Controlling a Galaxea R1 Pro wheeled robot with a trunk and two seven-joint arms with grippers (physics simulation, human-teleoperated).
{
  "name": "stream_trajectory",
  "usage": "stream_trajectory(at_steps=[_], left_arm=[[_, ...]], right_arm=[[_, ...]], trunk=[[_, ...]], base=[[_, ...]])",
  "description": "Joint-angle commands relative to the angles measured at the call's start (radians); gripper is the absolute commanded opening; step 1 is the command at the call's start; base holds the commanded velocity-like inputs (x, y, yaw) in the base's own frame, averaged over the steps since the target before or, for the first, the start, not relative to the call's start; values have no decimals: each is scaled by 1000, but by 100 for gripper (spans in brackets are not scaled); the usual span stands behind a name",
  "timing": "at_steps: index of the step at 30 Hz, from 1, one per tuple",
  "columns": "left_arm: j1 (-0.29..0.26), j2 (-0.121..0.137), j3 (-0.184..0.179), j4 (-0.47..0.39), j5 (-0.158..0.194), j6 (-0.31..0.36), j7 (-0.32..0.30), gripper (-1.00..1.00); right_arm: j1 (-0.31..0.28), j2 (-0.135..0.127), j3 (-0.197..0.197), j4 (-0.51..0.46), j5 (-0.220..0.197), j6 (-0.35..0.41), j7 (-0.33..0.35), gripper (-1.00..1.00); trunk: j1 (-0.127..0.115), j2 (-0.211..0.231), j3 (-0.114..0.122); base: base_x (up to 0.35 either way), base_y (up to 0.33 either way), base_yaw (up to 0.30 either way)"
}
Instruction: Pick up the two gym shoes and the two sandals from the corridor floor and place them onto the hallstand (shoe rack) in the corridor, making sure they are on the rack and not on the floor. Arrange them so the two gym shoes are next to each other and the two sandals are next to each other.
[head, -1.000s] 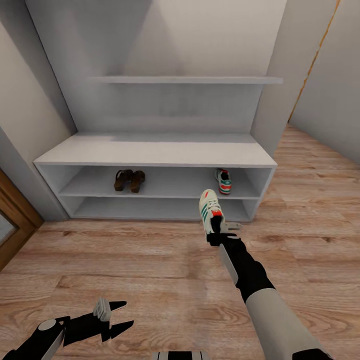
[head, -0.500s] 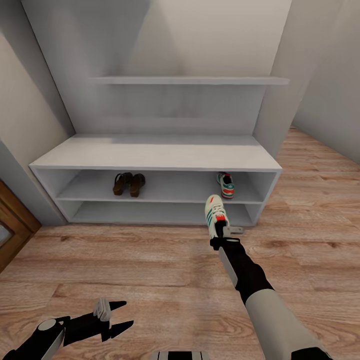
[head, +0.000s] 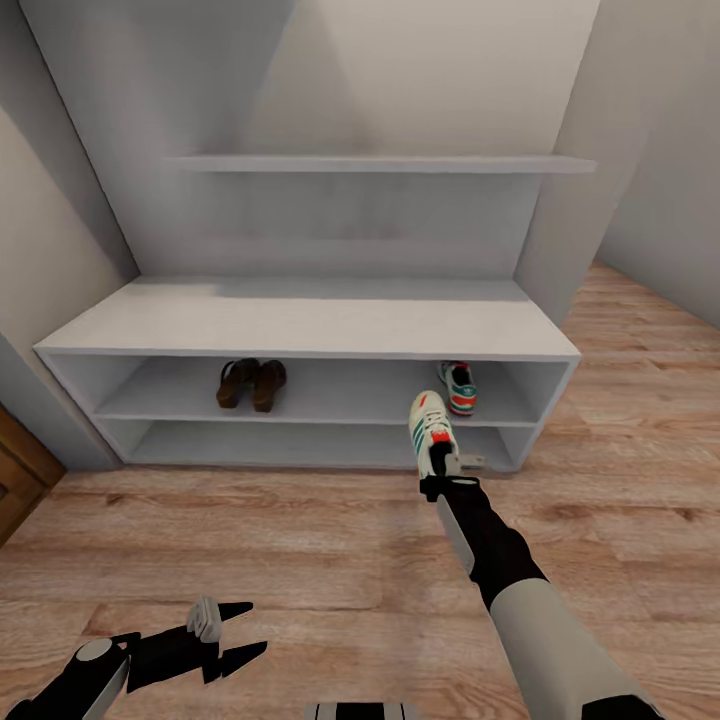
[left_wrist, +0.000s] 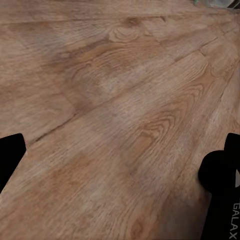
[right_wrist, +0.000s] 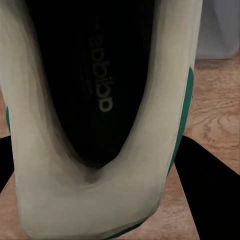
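Wood-grain corridor floor (head: 250, 540) — matt, pale hallstand (head: 300, 325) — smooth.

The held gym shoe (head: 430, 432) sits in the right gripper (head: 437, 478), clamped at its heel with the toe pointing ahead toward the hallstand (head: 300, 325), and the corridor floor (head: 300, 530) lies beneath it. Just beyond that gripper and slightly to its right, the other gym shoe (head: 459, 387) stands on the upper shelf row near the rack's right end; far to the gripper's left on the same shelf, the two sandals (head: 250, 384) lie touching side by side. The left gripper (head: 228, 637) hangs well behind and left of the right one, over bare floor.
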Motion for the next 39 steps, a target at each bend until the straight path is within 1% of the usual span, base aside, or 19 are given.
stream_trajectory(at_steps=[1, 5, 10, 34, 39], left_arm=[[-1, 2, -7, 1, 7, -10, 2, 100], [-1, 1, -8, 1, 7, -10, 2, 100], [-1, 0, -8, 1, 7, -10, 2, 100], [-1, -1, -9, 1, 7, -9, 2, 100], [-1, 0, -9, 1, 7, -9, 2, 100]], right_arm=[[-1, -1, 3, 9, -7, 4, -11, -100], [-1, -1, 2, 52, -7, 4, -11, -100], [-1, -2, 2, 65, -7, 4, -12, -100], [-1, -2, 2, 67, -7, 4, -12, -100], [-1, -2, 2, 66, -7, 4, -12, -100]], trunk=[[0, 0, -1], [0, 0, -1], [0, 0, -1], [0, 0, -1], [0, 0, -1]], base=[[192, 0, 0], [71, 0, 0], [119, 0, 0], [321, 0, 0], [83, 0, 0]])
